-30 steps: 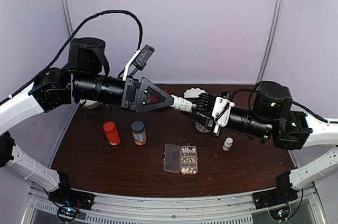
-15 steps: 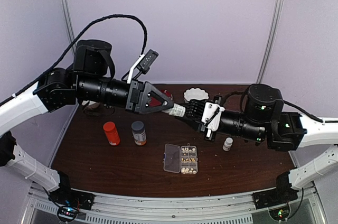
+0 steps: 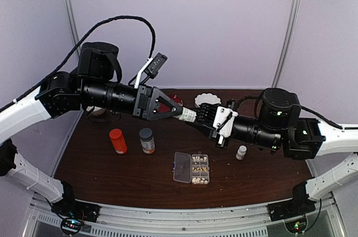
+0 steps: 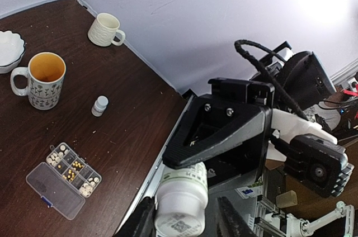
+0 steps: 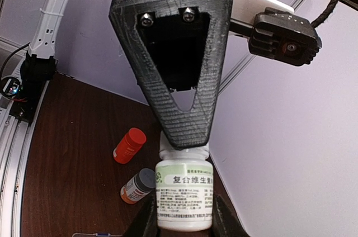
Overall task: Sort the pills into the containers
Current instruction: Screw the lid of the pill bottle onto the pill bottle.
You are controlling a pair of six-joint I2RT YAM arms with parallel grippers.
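While pills (image 3: 197, 168) sit in cells of open pill box (image 3: 182, 167) at table (image 3: 112, 175) front, white bottle (image 5: 183, 198) hangs sideways mid-air, well above and behind. Body clamped in right gripper (image 5: 183, 217); left gripper (image 4: 185, 220) jaws flank cap (image 5: 184, 152), contact unclear. Risks: weak pinch slips off cap; cap freed with bottle sideways likely spills contents across table.

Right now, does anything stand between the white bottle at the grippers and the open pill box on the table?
Nothing visible does. The right gripper holds the white bottle in the air, the left gripper around its top end; the pill box lies with its lid folded open and nothing over its cells.
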